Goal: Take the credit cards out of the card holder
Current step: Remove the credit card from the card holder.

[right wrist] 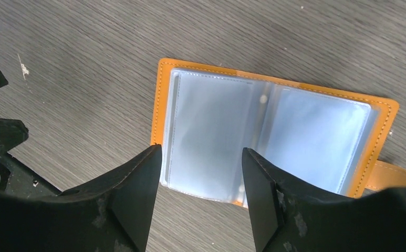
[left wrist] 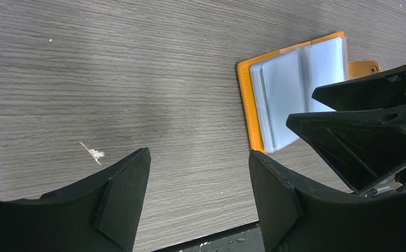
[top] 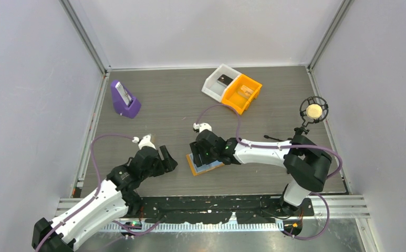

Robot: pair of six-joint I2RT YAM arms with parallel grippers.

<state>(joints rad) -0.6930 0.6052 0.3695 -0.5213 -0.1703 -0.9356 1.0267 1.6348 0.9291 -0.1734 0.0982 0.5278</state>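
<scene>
Spanning the workspace, a dark wood-grain bench (top: 179,105). Right gripper (right wrist: 201,157) hangs over the card holder (right wrist: 274,126), fingers spread, pinching nothing; contact with it cannot be told. Left gripper (left wrist: 199,157) sits just beside, over wood grain, fingers likewise spread, gripping nothing. Holder lies open flat near the bench's front edge, orange cover down, clear sleeves (right wrist: 211,131) up, tab strap (right wrist: 395,176) at one side. Cards inside: cannot tell.
</scene>
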